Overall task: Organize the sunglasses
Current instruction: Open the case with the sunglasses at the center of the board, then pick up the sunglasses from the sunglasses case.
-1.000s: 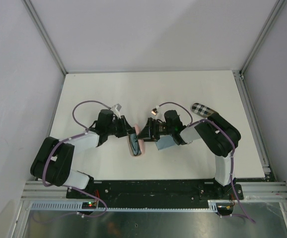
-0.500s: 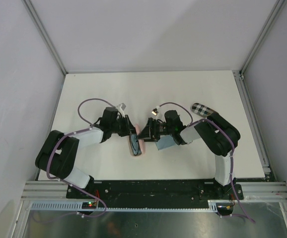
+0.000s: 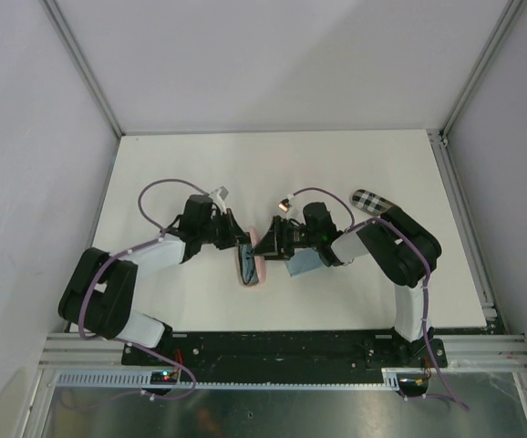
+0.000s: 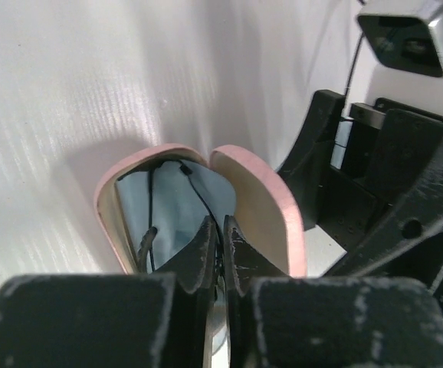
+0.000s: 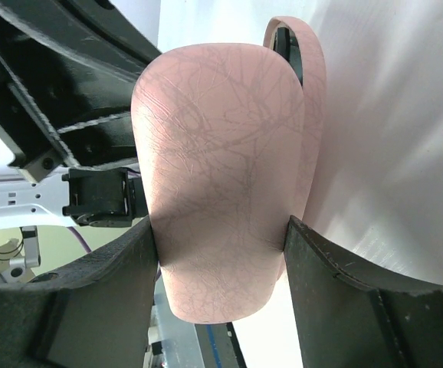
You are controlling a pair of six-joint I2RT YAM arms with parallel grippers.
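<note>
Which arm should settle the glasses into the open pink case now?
Left. The left gripper has its jaws closed inside the open pink case, right at the wire sunglasses. The right gripper is occupied, its jaws clamping the case's other half.

Open case (image 4: 260, 201) mid-table (image 3: 172, 173), sunglasses (image 3: 246, 265) in it. Left gripper (image 4: 220, 230) at its left, fingertips inside the mouth. Right gripper (image 5: 220, 227) at its right, astride the lid. Cloth (image 3: 302, 265) just right of the case, under the right arm. Second case (image 3: 369, 202) behind, farther right.
</note>
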